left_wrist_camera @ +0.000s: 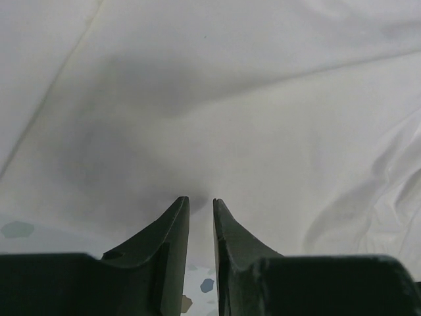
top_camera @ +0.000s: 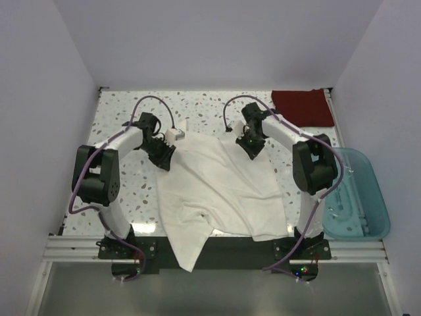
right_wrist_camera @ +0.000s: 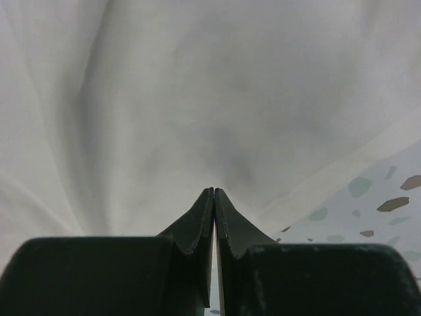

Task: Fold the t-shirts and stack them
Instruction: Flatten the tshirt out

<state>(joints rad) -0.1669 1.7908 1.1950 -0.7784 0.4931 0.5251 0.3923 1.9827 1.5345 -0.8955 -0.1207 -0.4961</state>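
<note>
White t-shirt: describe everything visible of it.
The white t-shirt is plain soft cloth, creased, spread loosely and unfolded across the middle of the table, one end hanging over the near edge. The right gripper is shut at its far edge, seemingly pinching it; the left gripper, jaws narrowly apart, sits at its far left corner, hold unclear. It lies apart from the red shirt.

White t-shirt (top_camera: 217, 191) lies spread & rumpled across middle of speckled surface (top_camera: 131, 191), its lower end hanging over near edge btwn the 2 arm bases. Left end effector (top_camera: 162, 157) is down at shirt's far-left corner, right end effector (top_camera: 251, 146) at its far edge. Dark red t-shirt (top_camera: 301, 105), folded flat, sits in far-right corner, well apart. Teal bin (top_camera: 355, 197) stands at right edge, twd near-right corner.
</note>
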